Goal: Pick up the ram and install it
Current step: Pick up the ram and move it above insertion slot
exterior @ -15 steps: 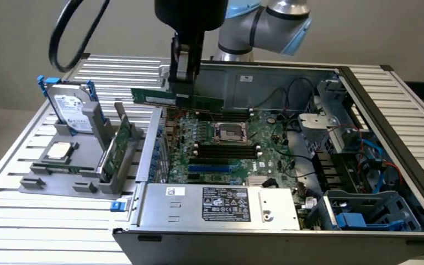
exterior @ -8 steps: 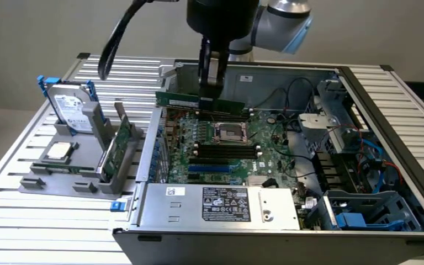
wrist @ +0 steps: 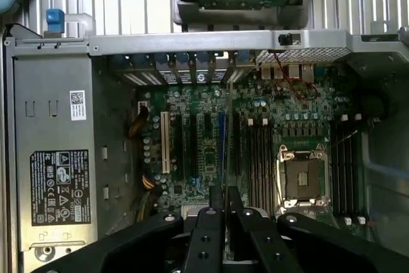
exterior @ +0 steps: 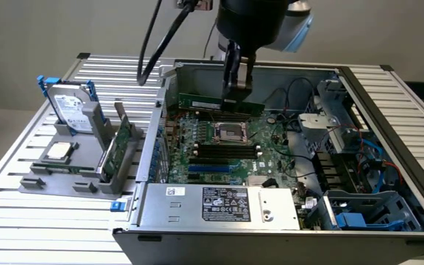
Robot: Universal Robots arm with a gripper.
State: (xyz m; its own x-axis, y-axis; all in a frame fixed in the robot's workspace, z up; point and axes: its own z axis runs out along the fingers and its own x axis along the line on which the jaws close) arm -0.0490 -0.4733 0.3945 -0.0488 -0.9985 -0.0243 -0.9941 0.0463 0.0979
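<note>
Half the job looks done to me: you have the stick in hand, but it is not yet in a slot. Starting nearest in the exterior view, the power supply [exterior: 220, 205] sits at six o'clock at the front of the open case [exterior: 377, 113], which lies on the slatted table [exterior: 20, 221]. Past it the motherboard [exterior: 212, 160] lies flat, with a bank of long black slots [exterior: 228, 149] bare, and then the CPU socket [exterior: 231, 131]. Beyond the socket, toward twelve o'clock, the claw [exterior: 236, 101] hangs straight down, clamped on the ram [exterior: 197, 101]. It holds the ram tilted, its right end lower, above the far part of the board. At nine o'clock from the case, the taller green card [exterior: 116, 146] stands on edge in its grey rack [exterior: 50, 185], untouched. So the pickup is done and the seating is not. You cannot tell which slot the ram is over, though a second bank of black slots shows behind the socket, below the stick. The claw's fingers cover its middle, and the gap beneath it is out of sight. In the wrist view the ram shows edge-on as a thin line. The slot latches are too small to read. The arm is cut off at twelve o'clock.
</note>
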